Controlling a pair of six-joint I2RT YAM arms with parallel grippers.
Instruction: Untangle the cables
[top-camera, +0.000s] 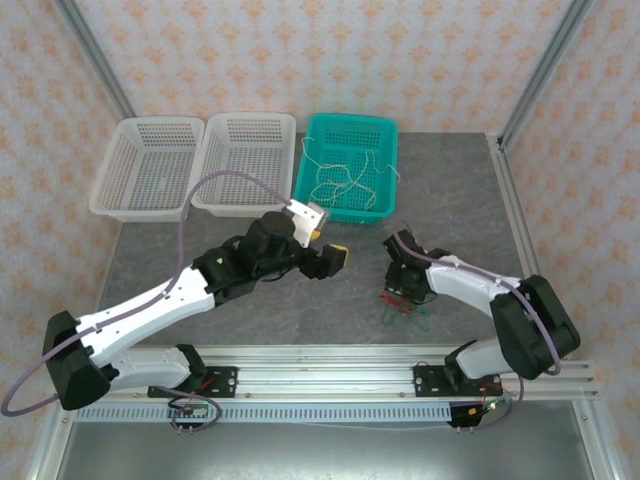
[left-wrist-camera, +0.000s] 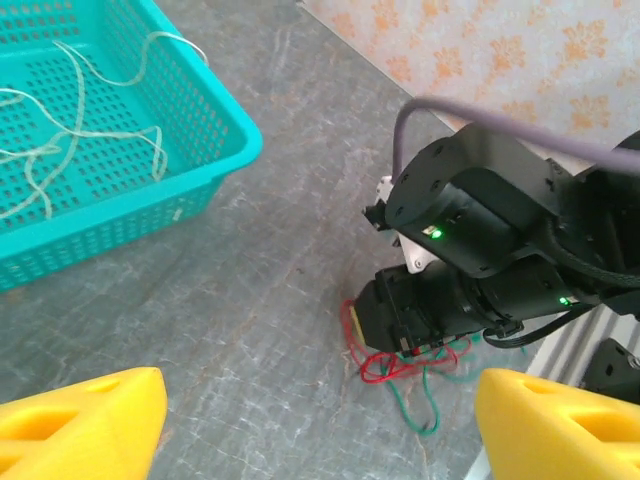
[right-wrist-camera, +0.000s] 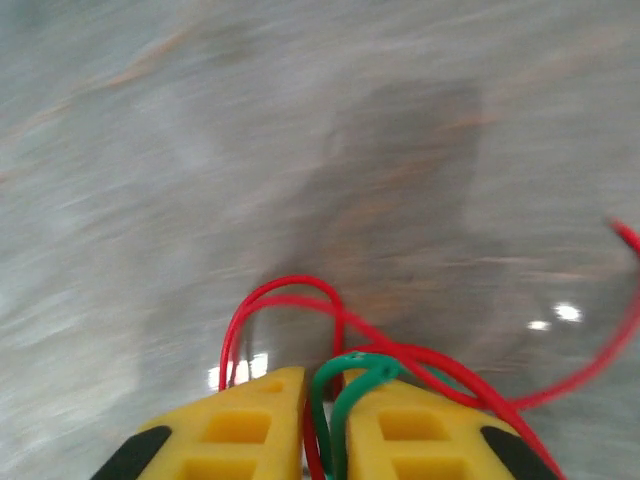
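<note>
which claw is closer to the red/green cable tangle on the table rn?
Right. The right claw is clamped on the red and green cables, strands pinched between its fingers. The left claw hangs open to their left, apart, toward the teal basket.

Table (top-camera: 450, 200): grey stone-look top, slightly glossy, with small bright glints (right-wrist-camera: 565, 312) of reflected light. Walls (top-camera: 400, 50): cream-pink wallpaper with a repeating orange floral motif, at the back and both sides. Metal posts (top-camera: 545, 70) rise at the far corners. Slotted metal rail (top-camera: 320, 375) runs along the near edge.
</note>
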